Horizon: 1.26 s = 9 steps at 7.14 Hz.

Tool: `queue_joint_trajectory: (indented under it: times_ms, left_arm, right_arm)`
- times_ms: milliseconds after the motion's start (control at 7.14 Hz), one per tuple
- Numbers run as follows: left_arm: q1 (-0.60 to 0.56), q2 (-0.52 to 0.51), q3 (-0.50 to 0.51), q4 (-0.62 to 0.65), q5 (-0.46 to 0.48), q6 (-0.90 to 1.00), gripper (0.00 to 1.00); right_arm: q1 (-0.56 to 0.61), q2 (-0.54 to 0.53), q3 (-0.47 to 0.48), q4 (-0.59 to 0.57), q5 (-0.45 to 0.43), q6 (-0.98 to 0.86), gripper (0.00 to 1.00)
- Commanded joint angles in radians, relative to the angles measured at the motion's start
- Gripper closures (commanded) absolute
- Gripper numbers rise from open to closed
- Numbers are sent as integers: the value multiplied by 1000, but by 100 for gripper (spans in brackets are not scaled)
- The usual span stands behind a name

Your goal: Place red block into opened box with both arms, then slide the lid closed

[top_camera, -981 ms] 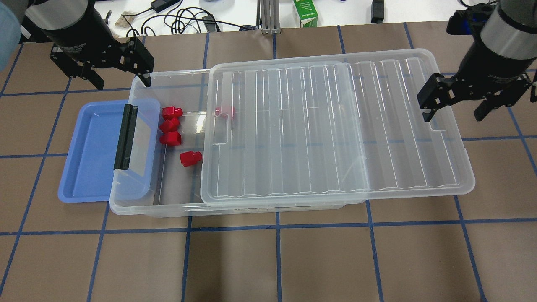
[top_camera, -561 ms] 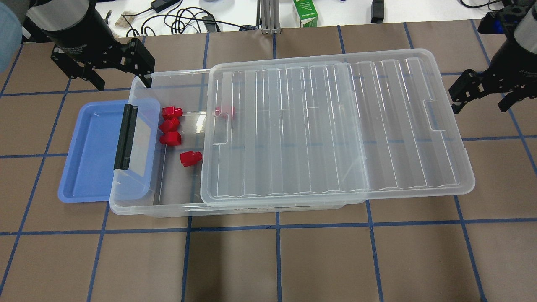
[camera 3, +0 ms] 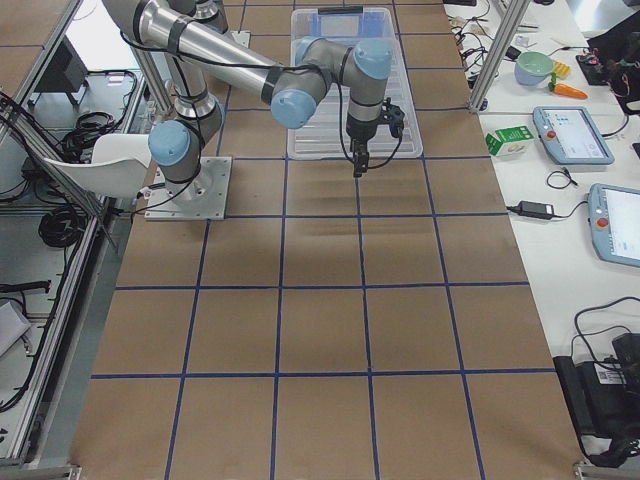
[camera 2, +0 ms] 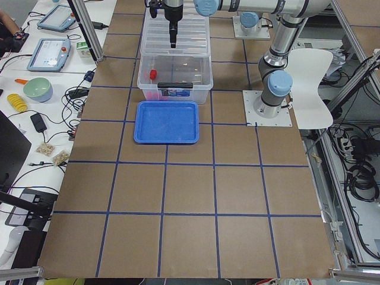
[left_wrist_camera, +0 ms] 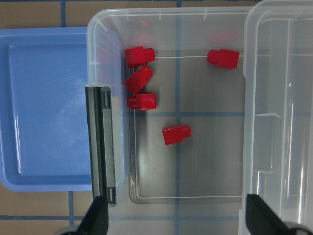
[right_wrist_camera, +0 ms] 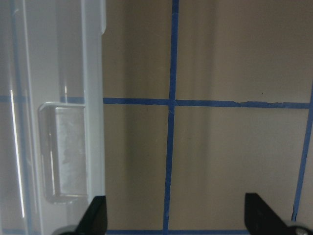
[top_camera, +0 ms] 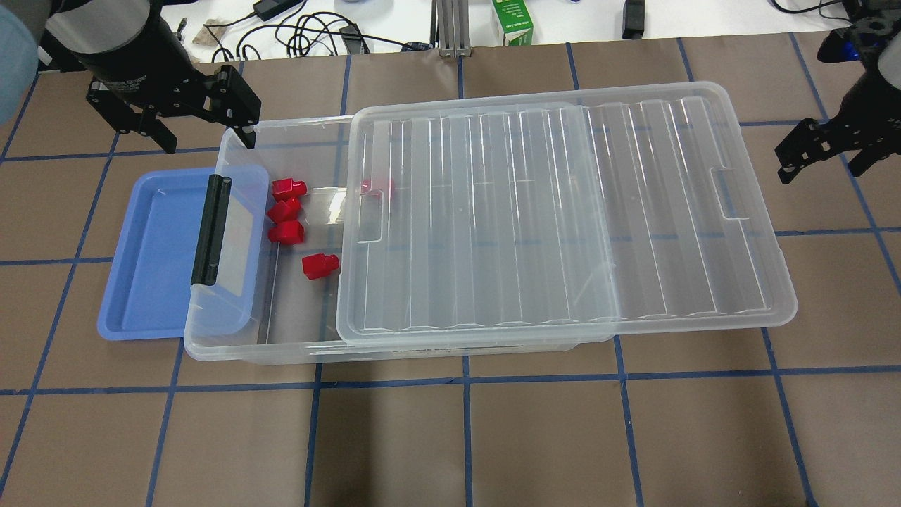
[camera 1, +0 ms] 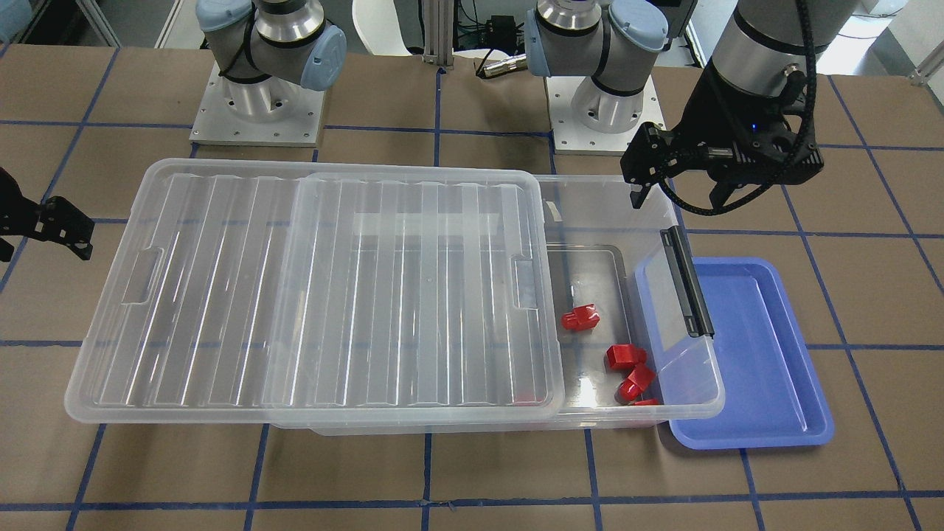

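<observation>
Several red blocks [top_camera: 286,232] [left_wrist_camera: 176,134] lie in the uncovered left end of the clear box [top_camera: 281,350], one more showing through the lid's edge [top_camera: 378,186]. The ribbed lid [top_camera: 563,211] covers the rest of the box and overhangs its right end. My left gripper [top_camera: 205,134] [camera 1: 677,193] hangs open over the box's uncovered left end, with nothing between its fingers. My right gripper [top_camera: 823,165] [right_wrist_camera: 176,215] is open over the bare table, right of the lid and apart from it; the lid's notch [right_wrist_camera: 63,147] shows at the left of its wrist view.
A blue tray [top_camera: 151,253] lies partly under the box's left end, by the black bar [top_camera: 211,229]. A green carton [top_camera: 512,21] and cables [top_camera: 310,32] sit beyond the table's back edge. The arm bases [camera 1: 254,110] stand on the robot's side.
My right gripper has drawn back to the right, from over the lid's right end to the table beyond it. Left gripper, lid and blocks have not moved.
</observation>
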Motion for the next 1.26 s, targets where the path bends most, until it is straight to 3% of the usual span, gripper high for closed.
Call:
queue_joint_trajectory:
  times_ms: [0,420,1121]
  left_arm:
    - [0,0,-1,0,-1,0,0]
    - [0,0,-1,0,-3,0,0]
    - [0,0,-3,0,-3,0,0]
  right_arm:
    - [-1,33,3,-19,0,-14,0]
    - [5,27,89,-53,4,1,0]
    - [38,21,91,-50,20,53,0]
